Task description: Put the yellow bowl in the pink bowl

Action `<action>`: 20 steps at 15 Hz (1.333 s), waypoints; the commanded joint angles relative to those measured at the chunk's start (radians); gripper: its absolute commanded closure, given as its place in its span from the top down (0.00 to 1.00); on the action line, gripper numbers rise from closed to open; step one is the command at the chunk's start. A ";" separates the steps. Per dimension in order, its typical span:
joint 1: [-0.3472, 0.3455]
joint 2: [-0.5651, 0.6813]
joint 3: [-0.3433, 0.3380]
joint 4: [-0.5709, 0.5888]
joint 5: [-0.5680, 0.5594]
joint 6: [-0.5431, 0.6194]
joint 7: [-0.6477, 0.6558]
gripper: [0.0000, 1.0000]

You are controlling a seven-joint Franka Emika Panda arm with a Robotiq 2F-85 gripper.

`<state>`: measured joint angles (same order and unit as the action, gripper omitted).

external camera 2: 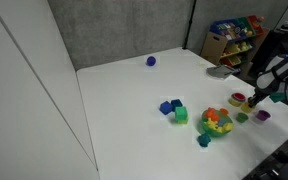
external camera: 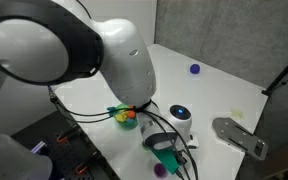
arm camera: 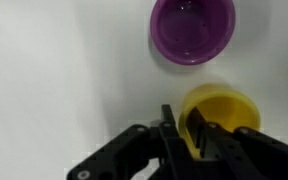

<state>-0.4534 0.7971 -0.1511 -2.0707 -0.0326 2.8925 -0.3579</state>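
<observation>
1. Wrist view: we count two bowls over the white table (arm camera: 44, 70). One purple bowl (arm camera: 192, 28) sits at the top, and one yellow bowl (arm camera: 229, 108) lies just below it, not touching. The gripper (arm camera: 182, 116) has its two jaws drawn in on the yellow bowl's rim, one finger (arm camera: 199, 132) inside the bowl and the other outside. The bowl is still on the table.
2. In an exterior view, the gripper (external camera 2: 256, 97) hangs over small bowls near the table's edge. We make out one pink bowl (external camera 2: 238, 100) and the purple bowl (external camera 2: 263, 115); the yellow bowl shows under the gripper. We also count one blue ball (external camera 2: 151, 61), two blue blocks (external camera 2: 169, 107) and one green block (external camera 2: 181, 115).
3. In an exterior view, the arm (external camera: 84, 45) fills much of the frame and hides some of the bowls. One ball (external camera: 194, 70) lies far back.
</observation>
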 commanded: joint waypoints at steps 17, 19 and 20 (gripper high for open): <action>-0.064 -0.231 0.082 -0.020 0.114 -0.145 0.017 0.05; -0.056 -0.213 0.090 0.010 0.124 -0.147 0.021 0.05; -0.053 -0.204 0.093 0.025 0.127 -0.149 0.023 0.05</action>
<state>-0.5135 0.5725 -0.0675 -2.1002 0.0704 2.7790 -0.3483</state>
